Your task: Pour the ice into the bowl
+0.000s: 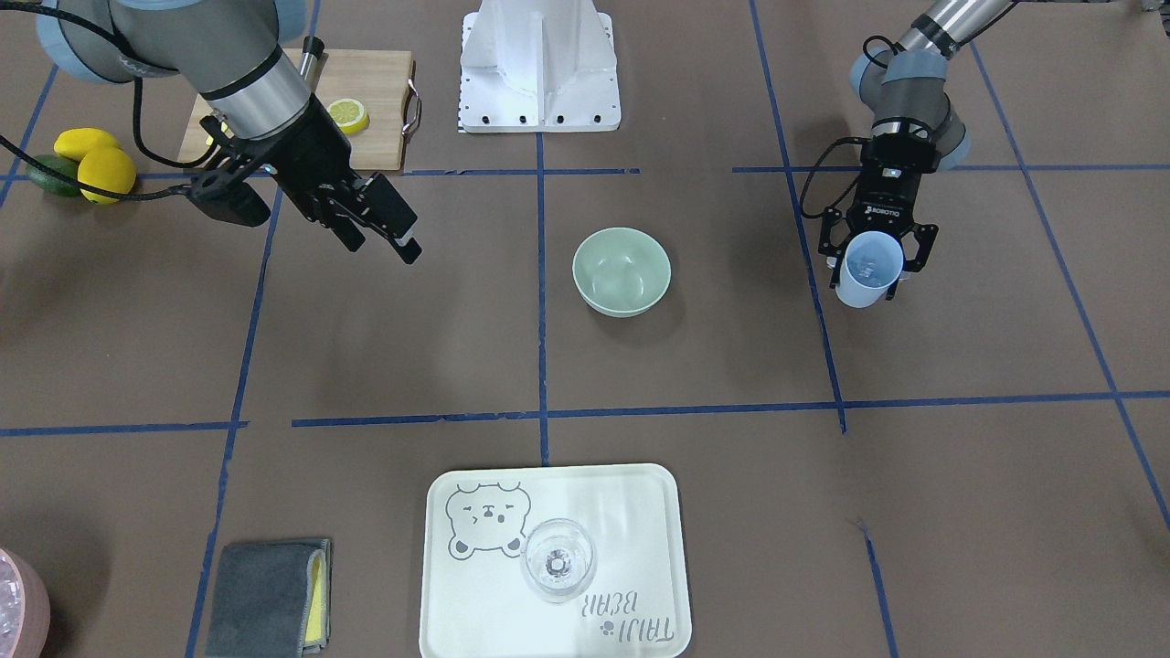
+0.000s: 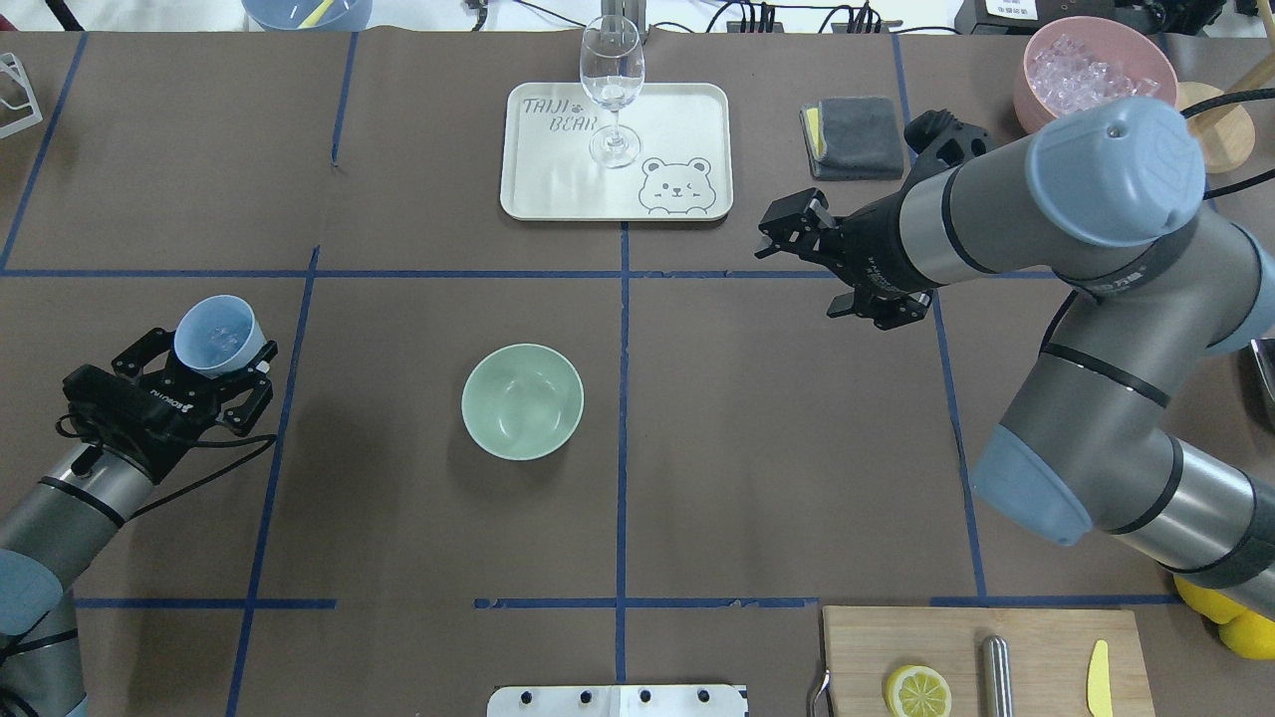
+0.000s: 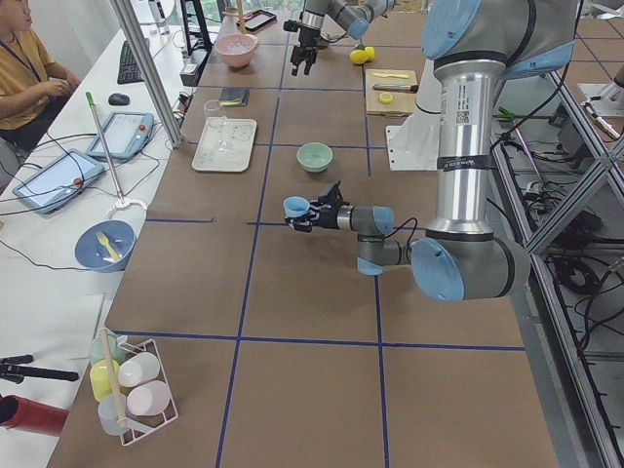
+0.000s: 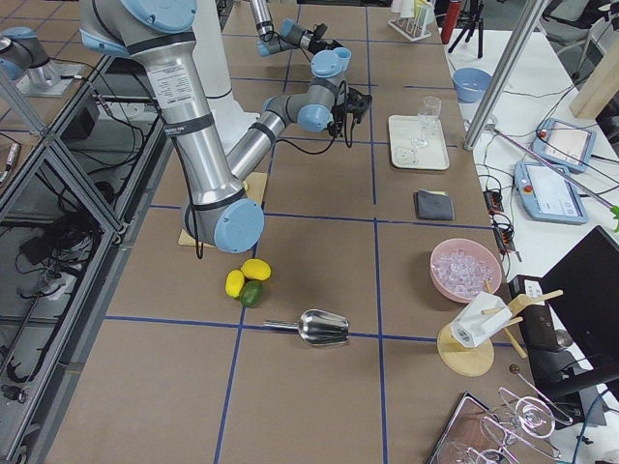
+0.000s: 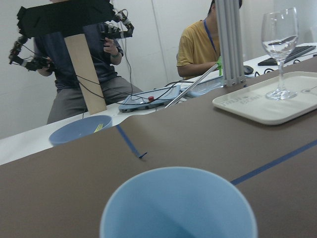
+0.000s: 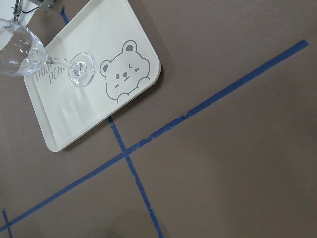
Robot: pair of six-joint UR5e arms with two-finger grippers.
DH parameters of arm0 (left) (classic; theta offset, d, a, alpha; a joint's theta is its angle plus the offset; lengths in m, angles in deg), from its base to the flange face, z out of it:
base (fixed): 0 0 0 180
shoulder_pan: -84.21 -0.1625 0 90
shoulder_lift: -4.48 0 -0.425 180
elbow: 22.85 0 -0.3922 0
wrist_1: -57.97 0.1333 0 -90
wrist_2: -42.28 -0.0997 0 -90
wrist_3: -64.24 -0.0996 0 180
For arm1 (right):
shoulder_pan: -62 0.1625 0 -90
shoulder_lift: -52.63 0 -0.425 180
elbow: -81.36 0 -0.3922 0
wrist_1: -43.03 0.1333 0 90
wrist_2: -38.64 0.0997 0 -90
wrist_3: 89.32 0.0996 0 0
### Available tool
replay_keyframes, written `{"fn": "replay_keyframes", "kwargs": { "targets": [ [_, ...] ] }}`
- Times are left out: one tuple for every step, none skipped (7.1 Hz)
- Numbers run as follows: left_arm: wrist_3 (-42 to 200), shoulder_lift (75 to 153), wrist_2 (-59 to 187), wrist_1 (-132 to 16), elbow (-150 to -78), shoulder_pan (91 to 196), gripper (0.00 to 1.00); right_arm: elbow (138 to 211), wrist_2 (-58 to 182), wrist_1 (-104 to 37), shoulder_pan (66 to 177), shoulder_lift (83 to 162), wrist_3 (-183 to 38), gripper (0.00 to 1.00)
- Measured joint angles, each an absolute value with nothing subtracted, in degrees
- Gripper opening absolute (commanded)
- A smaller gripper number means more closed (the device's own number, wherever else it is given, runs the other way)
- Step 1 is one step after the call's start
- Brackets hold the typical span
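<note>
Transport step: left claw [image 2: 211, 370] clamped on upright cup [image 2: 242, 321] w/ ice [image 2: 212, 344] inside, well apart from empty bowl [image 2: 522, 400] mid-table [image 2: 757, 448], right claw [image 1: 382, 245] open & idle; next, prob. swing cup over bowl, tip slowly.

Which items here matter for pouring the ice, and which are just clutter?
In use: left gripper, cup, ice, bowl.
Lying about: tray, wine glass, cloth, pink bowl, cutting board, lemon slice, scoop.
</note>
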State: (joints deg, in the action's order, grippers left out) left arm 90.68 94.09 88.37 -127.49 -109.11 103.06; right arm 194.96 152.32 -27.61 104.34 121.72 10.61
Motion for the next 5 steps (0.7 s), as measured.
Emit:
{"fn": "replay_keyframes", "kwargs": {
  "targets": [
    [87.68, 95.97, 89.78, -123.52, -111.83, 103.24, 0.00, 196.04, 153.81, -27.59, 105.63, 123.34, 9.37, 1.00],
    [84.03, 98.75, 90.18, -116.45, -114.68, 103.35, 0.00, 196.86, 154.83, -27.59, 106.75, 124.69, 8.60, 1.00],
    [81.83, 100.96, 90.04, -108.86, -117.58, 103.35, 0.00, 197.32, 155.74, -27.57, 107.74, 125.70, 8.06, 1.00],
    [80.87, 102.32, 89.69, -103.39, -119.59, 103.32, 0.00, 197.52, 156.47, -27.56, 108.48, 126.24, 7.58, 1.00],
    [80.41, 103.07, 88.33, -100.43, -120.41, 103.14, 0.00, 197.56, 156.82, -27.55, 108.94, 126.49, 7.26, 1.00]
  ]
}}
